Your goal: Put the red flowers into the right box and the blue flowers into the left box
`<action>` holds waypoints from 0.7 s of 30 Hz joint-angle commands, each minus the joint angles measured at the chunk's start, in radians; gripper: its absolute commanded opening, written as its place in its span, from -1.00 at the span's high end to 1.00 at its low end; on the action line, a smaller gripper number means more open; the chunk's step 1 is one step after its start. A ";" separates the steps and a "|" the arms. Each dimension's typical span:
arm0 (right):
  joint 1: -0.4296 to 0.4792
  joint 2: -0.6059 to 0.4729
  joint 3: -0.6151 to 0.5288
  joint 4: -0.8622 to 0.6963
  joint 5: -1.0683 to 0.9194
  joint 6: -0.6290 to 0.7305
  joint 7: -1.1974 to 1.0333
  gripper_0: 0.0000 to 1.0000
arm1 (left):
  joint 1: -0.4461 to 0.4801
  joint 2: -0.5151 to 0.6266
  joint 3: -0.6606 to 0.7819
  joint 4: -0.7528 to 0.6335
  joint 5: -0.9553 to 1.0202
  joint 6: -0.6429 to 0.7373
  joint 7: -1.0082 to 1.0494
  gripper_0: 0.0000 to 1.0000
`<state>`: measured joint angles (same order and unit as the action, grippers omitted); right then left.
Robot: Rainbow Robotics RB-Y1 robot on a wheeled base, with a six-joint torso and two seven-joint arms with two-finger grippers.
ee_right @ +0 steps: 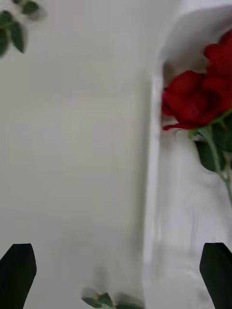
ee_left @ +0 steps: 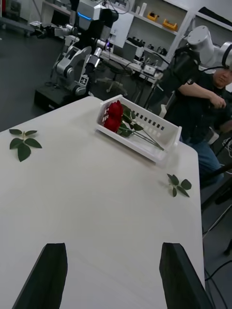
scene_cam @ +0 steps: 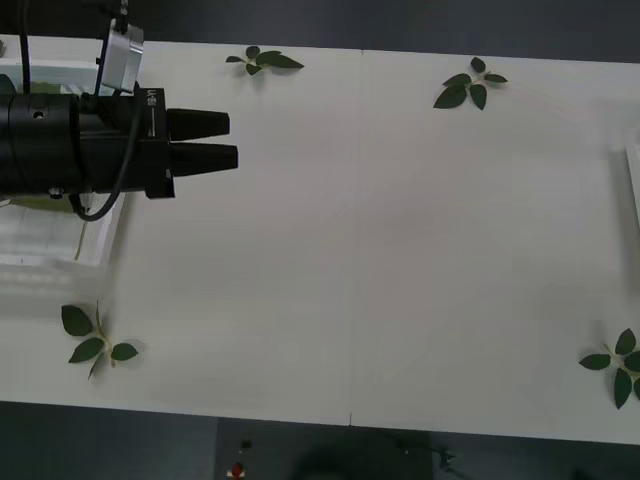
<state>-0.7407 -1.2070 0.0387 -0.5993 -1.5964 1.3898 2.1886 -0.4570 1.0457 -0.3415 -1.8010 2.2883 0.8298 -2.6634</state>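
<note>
Four leaf sprigs [scene_cam: 95, 340] are lying at the corners of the tabletop [scene_cam: 380, 250]. The left gripper [scene_cam: 232, 141] is hovering over the table beside the left box [scene_cam: 60, 255], fingers spread (black ones). The right gripper [ee_right: 116, 275] is hanging wide open beside the right box [ee_left: 159, 140], where the red flowers [ee_right: 198, 96] are lying.

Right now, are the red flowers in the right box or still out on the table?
In. The red flowers lie inside the right box, stems along its floor.

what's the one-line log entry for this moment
left gripper open over table beside left box | right gripper open | red flowers in right box
</note>
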 commanded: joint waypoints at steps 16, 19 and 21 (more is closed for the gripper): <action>0.130 0.221 0.038 -0.672 -0.336 -0.095 0.367 -1.00 | 0.008 0.011 -0.002 -0.015 -0.021 -0.001 -0.042 -0.10; 0.195 0.191 0.079 -0.801 -0.405 -0.164 0.356 -1.00 | 0.008 0.011 -0.002 -0.015 -0.021 -0.001 -0.042 -0.10; 0.221 0.159 0.116 -0.881 -0.451 -0.213 0.347 -1.00 | 0.008 0.011 -0.002 -0.015 -0.021 -0.001 -0.042 -0.10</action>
<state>-0.5381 -0.9816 0.1360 -1.4056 -2.0053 1.2114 2.5467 -0.4568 1.0458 -0.3555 -1.8008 2.2641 0.8298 -2.6634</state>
